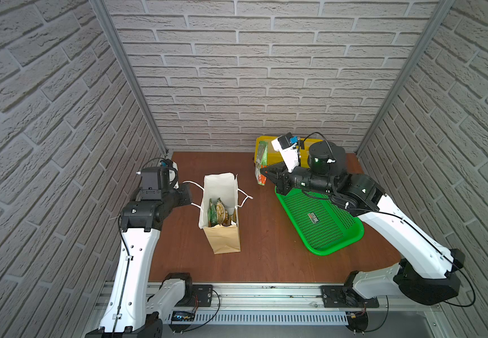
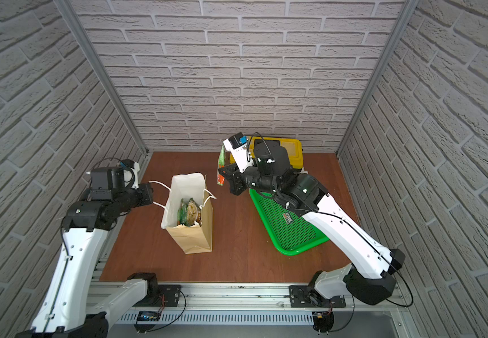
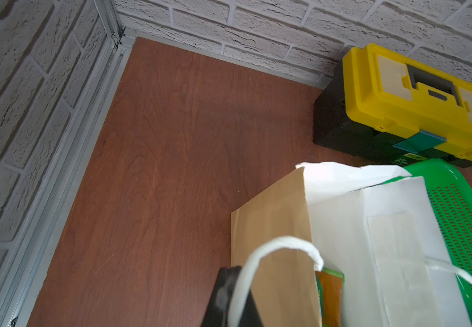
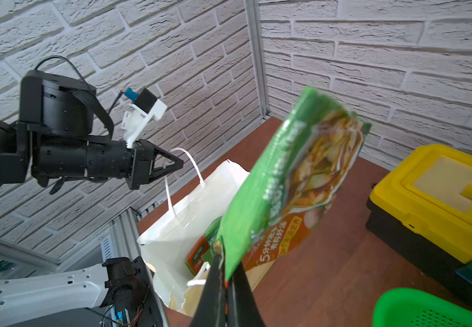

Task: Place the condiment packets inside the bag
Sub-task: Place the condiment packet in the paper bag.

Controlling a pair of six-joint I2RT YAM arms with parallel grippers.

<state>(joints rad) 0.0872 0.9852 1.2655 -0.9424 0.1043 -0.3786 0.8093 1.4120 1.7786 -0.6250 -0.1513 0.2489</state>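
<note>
The bag (image 1: 225,240) (image 2: 193,238) stands upright and open on the left part of the table, tan outside and white inside. Several green condiment packets (image 1: 218,212) (image 2: 188,212) stand inside it. My left gripper (image 1: 189,194) (image 4: 180,164) is shut on the bag's white cord handle (image 3: 280,245) at the bag's left side. My right gripper (image 1: 263,172) (image 4: 225,264) is shut on the lower corner of one green packet (image 4: 294,181) (image 2: 221,166). That packet hangs in the air to the right of and behind the bag, above the table.
A yellow toolbox (image 2: 291,146) (image 3: 416,113) sits against the back wall behind the right arm. A green perforated basket (image 1: 322,225) (image 2: 292,231) lies on the right, partly under the right arm. Brick walls close in the table on three sides.
</note>
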